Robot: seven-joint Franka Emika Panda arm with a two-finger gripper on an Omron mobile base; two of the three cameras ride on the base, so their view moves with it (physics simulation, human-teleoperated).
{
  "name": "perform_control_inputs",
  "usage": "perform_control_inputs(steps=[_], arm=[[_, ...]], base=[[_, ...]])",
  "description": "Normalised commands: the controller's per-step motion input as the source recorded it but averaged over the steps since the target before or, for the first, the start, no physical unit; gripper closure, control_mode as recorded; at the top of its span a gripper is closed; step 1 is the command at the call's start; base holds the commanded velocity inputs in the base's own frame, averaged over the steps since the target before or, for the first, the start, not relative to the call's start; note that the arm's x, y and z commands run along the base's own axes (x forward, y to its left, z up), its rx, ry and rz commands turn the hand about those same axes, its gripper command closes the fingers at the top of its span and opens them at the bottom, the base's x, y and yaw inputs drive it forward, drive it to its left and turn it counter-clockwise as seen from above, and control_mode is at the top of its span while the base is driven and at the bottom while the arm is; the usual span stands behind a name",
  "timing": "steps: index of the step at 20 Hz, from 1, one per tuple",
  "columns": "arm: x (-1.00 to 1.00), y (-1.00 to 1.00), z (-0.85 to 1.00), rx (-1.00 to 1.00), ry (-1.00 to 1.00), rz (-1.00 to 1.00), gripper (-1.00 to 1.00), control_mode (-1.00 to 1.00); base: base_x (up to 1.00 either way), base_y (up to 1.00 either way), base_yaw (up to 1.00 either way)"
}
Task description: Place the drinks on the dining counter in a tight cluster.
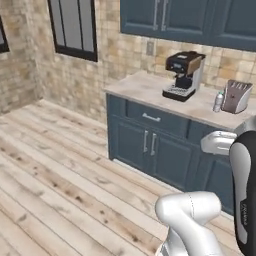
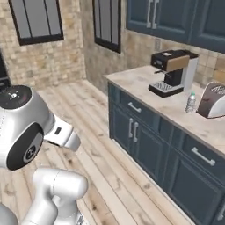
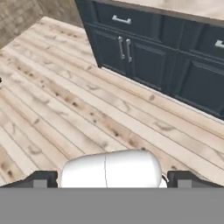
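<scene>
One of the drinks, a small clear bottle (image 1: 218,101) (image 2: 190,103) with a blue cap, stands upright on a beige-topped wall counter (image 1: 145,87) (image 2: 145,83) with a tan tile backsplash, between a coffee machine and a toaster. The dining counter is out of view. My gripper (image 3: 112,181) is open, its two dark fingertips (image 3: 41,179) wide apart with nothing between them. It points down over the wooden floor, well short of the counter's dark blue cabinet fronts (image 3: 131,52).
A black and silver coffee machine (image 1: 183,75) (image 2: 172,71) and a toaster (image 1: 236,96) (image 2: 214,100) share the wall counter. Dark blue wall cabinets (image 1: 190,20) hang above. Open wooden floor (image 1: 60,170) stretches left of the counter, and windows (image 1: 74,27) are set in the brick walls.
</scene>
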Motion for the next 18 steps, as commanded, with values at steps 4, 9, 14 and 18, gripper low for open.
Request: perform_control_inputs(steps=[4,9,14,18], arm=[[0.00,0.00,0.00,0.00,0.00,0.00,-1.00,1.00],[0.00,0.00,0.00,0.00,0.00,0.00,-1.00,1.00],[0.00,0.00,0.00,0.00,0.00,0.00,-1.00,1.00],[0.00,0.00,0.00,0.00,0.00,0.00,-1.00,1.00]], base=[[0.79,0.52,-0.78],[0.69,0.54,-0.83],[0.80,0.57,-0.78],[1.00,0.64,-0.48]])
